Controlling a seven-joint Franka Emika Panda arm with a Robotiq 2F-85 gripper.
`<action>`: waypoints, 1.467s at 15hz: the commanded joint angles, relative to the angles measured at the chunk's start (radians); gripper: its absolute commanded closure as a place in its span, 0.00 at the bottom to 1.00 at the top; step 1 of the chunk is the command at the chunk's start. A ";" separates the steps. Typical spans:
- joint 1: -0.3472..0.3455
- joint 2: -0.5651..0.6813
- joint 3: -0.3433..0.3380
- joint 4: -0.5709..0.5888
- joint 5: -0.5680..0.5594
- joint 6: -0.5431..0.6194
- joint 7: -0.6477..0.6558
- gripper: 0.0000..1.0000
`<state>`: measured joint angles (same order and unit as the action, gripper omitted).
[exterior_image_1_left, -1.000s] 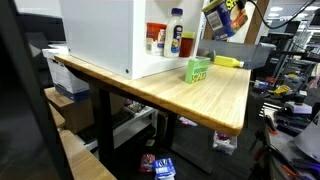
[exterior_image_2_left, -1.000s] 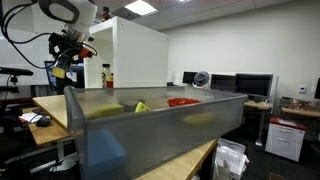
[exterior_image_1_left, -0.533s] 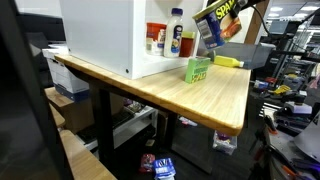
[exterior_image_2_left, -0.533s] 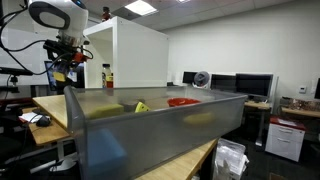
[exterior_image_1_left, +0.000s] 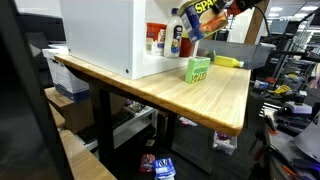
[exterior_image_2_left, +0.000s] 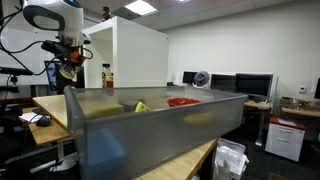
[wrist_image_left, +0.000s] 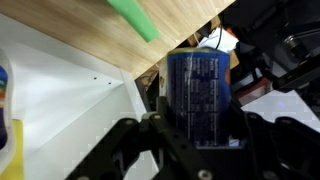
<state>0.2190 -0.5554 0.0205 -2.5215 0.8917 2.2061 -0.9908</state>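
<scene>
High above the wooden table (exterior_image_1_left: 190, 95), my gripper (exterior_image_1_left: 212, 10) is shut on a blue can with a yellow label (exterior_image_1_left: 196, 18), which hangs tilted just to the right of the white cabinet (exterior_image_1_left: 100, 35). The wrist view shows the blue can (wrist_image_left: 200, 95) filling the space between the fingers of my gripper (wrist_image_left: 197, 118). Below it lie the table's edge and a green box (wrist_image_left: 133, 18). In an exterior view the gripper (exterior_image_2_left: 68, 65) hangs left of the cabinet (exterior_image_2_left: 140, 55). The green box (exterior_image_1_left: 198, 69) rests on the table under the can.
A white bottle (exterior_image_1_left: 176, 33) and two red containers (exterior_image_1_left: 158, 40) stand in the cabinet's open side. A yellow object (exterior_image_1_left: 228, 61) lies behind the green box. A large grey bin (exterior_image_2_left: 150, 130) fills the foreground. Cluttered desks and floor items surround the table.
The gripper has carried the can leftward and a little lower, closer to the white cabinet and the bottle. The grip has not changed.
</scene>
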 joint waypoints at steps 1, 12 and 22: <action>-0.007 -0.048 0.058 -0.031 0.063 0.145 0.093 0.70; 0.052 -0.060 0.236 -0.144 -0.080 0.648 0.421 0.70; 0.044 -0.050 0.255 -0.186 -0.509 0.709 0.907 0.70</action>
<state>0.2703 -0.5840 0.2661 -2.7036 0.5021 2.9148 -0.2320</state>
